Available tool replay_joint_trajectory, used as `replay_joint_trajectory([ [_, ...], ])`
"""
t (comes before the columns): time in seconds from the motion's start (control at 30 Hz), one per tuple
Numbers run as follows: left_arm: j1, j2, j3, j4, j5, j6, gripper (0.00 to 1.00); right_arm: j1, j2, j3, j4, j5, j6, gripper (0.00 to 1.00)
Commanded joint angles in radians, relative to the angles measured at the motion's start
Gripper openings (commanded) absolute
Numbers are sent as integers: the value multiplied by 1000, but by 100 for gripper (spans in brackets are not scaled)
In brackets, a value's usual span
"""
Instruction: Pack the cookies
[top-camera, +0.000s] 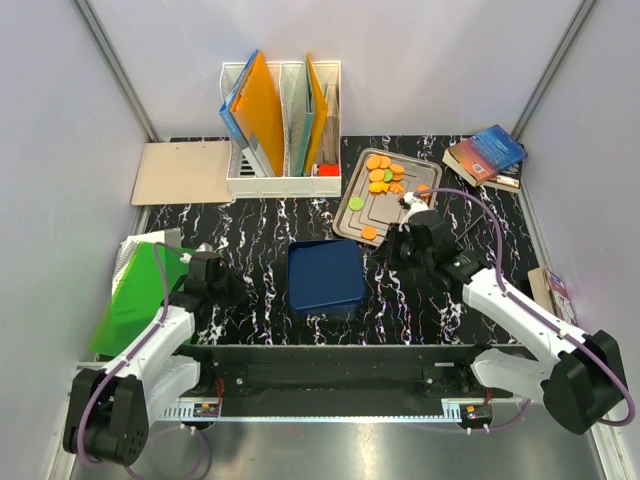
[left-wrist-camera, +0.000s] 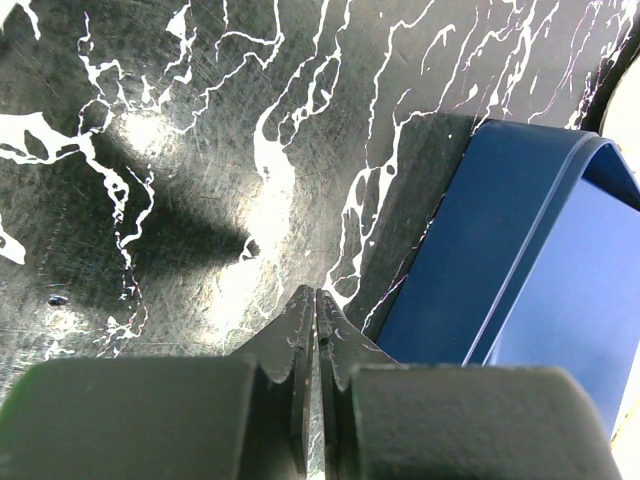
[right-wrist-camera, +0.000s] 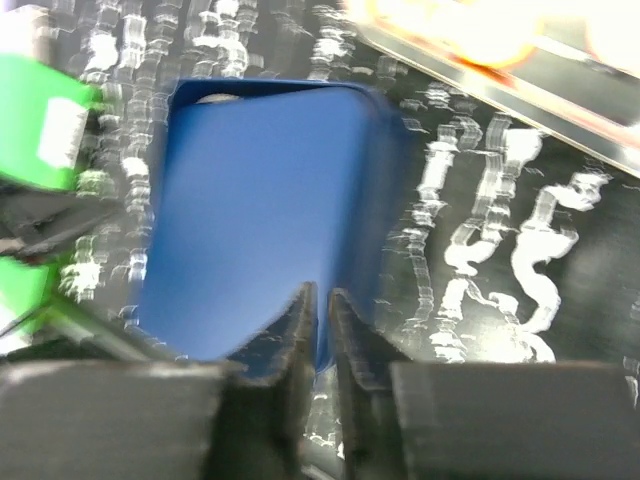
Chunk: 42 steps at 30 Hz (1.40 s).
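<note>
Middle: the blue box sits mid-surface; I see bare surface to its left and behind it.
Right of box: my right arm reaches in beside the tray.
Tray: cookies crowd its far half.
Back: a file rack walls the far edge.
Left: a green folder covers the left edge.
Far right: books.
</note>
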<state>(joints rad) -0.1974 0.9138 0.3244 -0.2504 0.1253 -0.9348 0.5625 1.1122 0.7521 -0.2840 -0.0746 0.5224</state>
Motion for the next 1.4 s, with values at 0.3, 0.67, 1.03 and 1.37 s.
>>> replay_joint_trajectory([
  [0.3, -13, 17, 15, 49, 25, -1, 6, 42, 98, -48, 98, -277, -27, 0],
  [0.67, -50, 46, 27, 60, 10, -13, 6, 42, 204, -106, 167, -307, -25, 0],
  [1.03, -53, 53, 25, 69, 8, -18, 6, 42, 58, -47, 106, -237, 8, 0],
  [1.37, -59, 82, 31, 103, 11, -32, 6, 42, 32, 39, -132, 70, 11, 0],
])
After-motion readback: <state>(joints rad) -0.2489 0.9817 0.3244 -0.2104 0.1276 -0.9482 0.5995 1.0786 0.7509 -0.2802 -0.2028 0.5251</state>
